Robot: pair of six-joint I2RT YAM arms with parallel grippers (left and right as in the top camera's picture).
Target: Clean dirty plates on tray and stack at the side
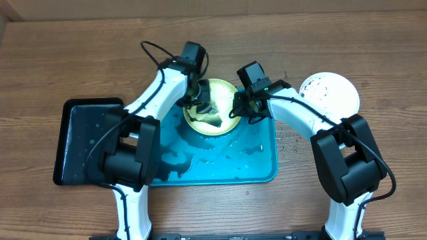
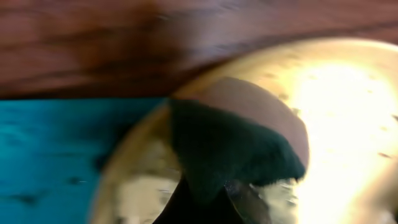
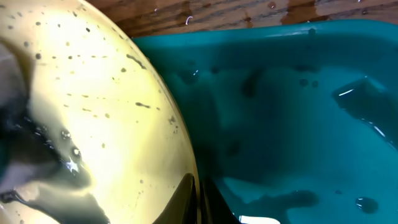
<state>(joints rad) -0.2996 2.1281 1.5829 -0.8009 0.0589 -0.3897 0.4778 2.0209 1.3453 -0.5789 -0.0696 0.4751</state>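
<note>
A yellow-green plate [image 1: 223,89] with dark specks sits at the far end of the wet turquoise tray [image 1: 253,167]. My left gripper [image 1: 200,103] is shut on a dark green sponge [image 2: 230,149], which presses on the plate [image 2: 348,93]; this view is blurred. My right gripper [image 1: 239,110] is shut on the plate's right rim, and in the right wrist view its fingers [image 3: 198,199] pinch the edge of the speckled plate [image 3: 106,106] over the tray [image 3: 286,112]. A white plate [image 1: 328,93] lies on the table to the right of the tray.
A smaller black tray [image 1: 83,140] lies against the turquoise tray's left side. Water drops dot the wooden table [image 1: 287,143] between the tray and the white plate. Both arms cross over the tray's far half.
</note>
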